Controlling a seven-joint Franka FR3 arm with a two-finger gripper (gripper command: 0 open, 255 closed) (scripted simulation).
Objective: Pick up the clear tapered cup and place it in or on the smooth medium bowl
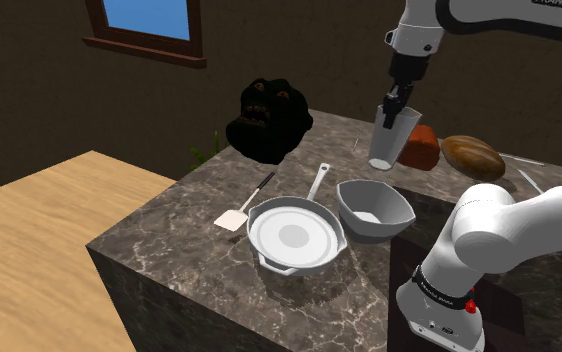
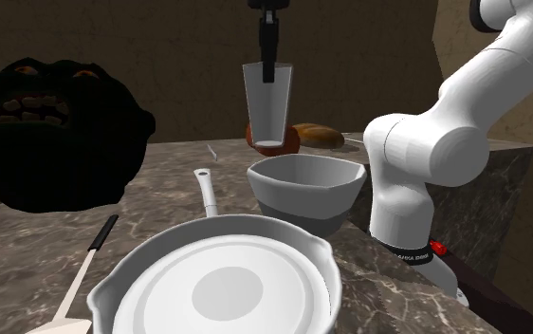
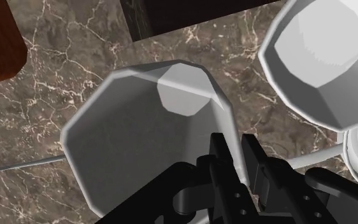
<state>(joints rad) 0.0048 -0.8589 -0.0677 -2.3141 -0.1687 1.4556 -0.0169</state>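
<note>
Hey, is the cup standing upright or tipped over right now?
Upright: the cup has mouth up, base down; the pincer clasps its wall.

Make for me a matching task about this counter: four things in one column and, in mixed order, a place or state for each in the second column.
Things:
1. cup
2. bowl
3. pan
4. spatula

Places or states:
A. lies between spatula and bowl
B. flat, with a dark handle
C. its wall is clasped by the pincer
D. deep and empty, beside the pan

Pairs: 1-C, 2-D, 3-A, 4-B
</note>
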